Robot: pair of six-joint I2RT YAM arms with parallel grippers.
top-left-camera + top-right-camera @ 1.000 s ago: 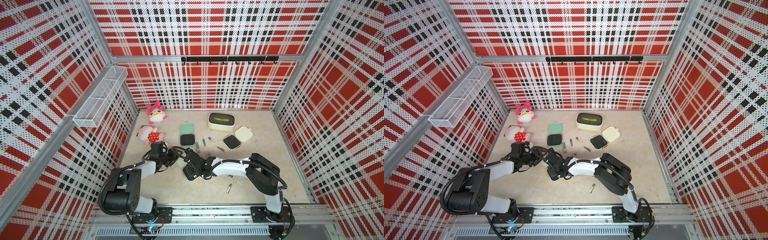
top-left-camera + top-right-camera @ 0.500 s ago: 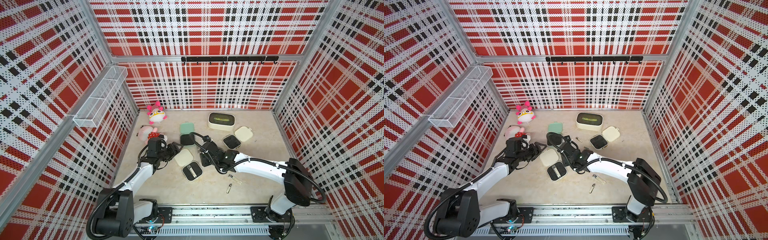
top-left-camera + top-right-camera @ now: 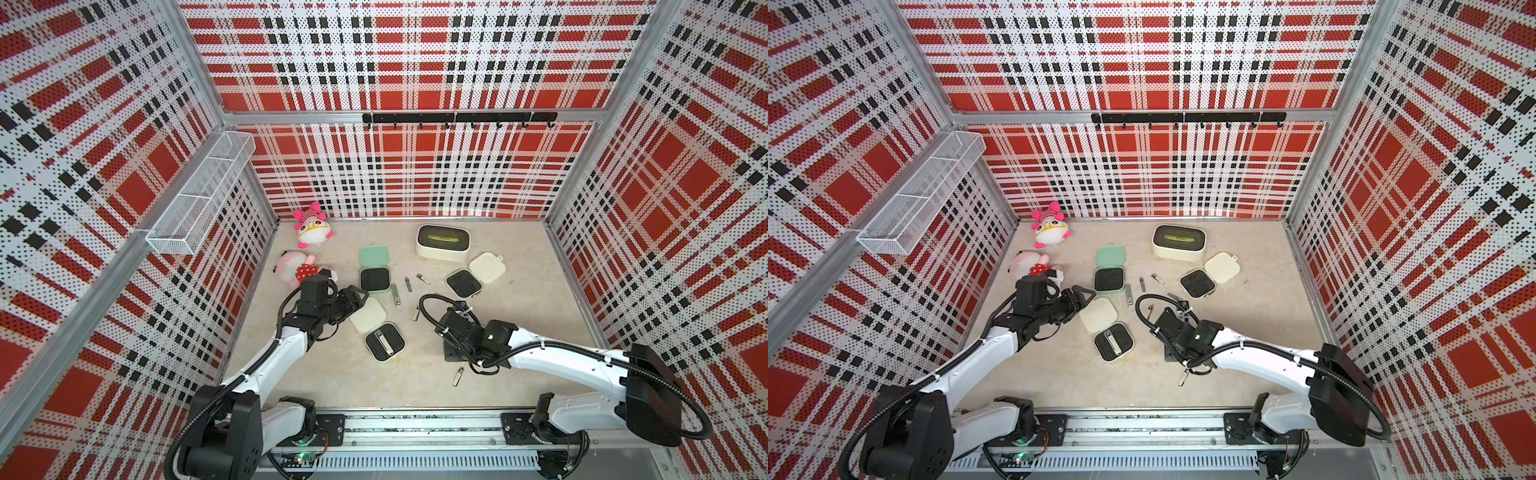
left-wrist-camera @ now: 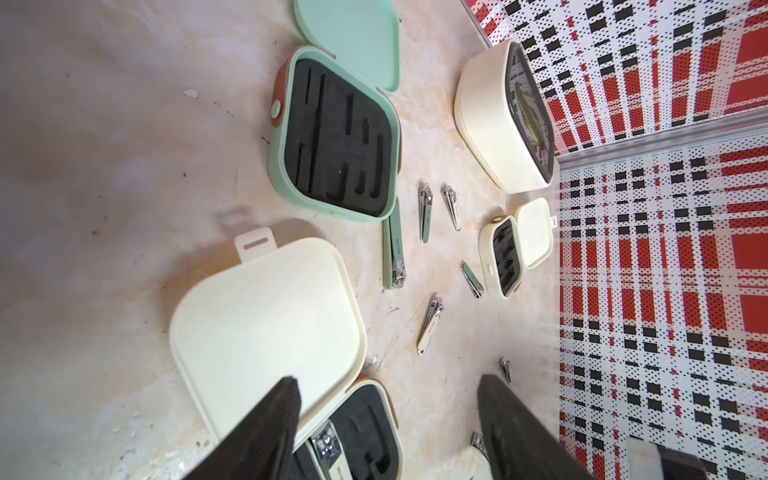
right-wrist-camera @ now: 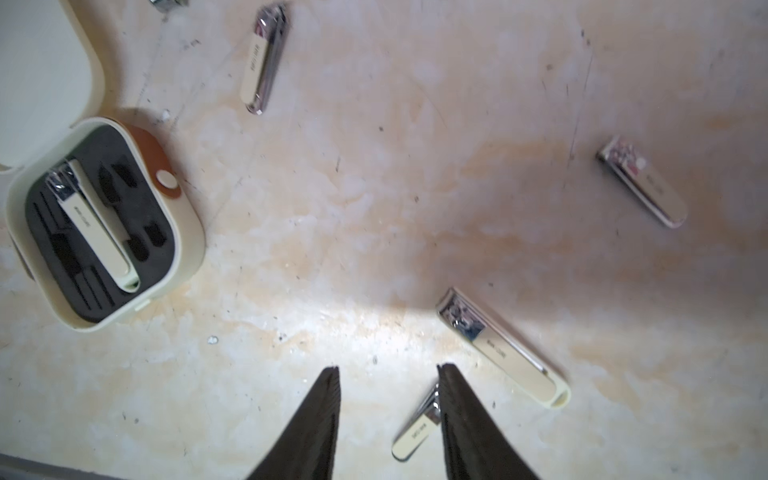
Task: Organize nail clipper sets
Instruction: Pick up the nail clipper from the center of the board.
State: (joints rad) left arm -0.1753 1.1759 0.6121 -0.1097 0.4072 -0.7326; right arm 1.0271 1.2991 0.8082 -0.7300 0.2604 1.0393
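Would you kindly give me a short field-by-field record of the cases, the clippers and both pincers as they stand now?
near cream case: open, one clipper seated in its insert
mint case: open, insert empty
far cream case: open, insert appears empty
loose clippers: several scattered between the cases
left pincer: open, empty, close to the near case's lid
right pincer: open, holding nothing; small clipper lying by one finger

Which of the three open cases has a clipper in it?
The cream case nearest the robot's base: a clipper lies inside it. The mint case and the far cream case show empty slots.
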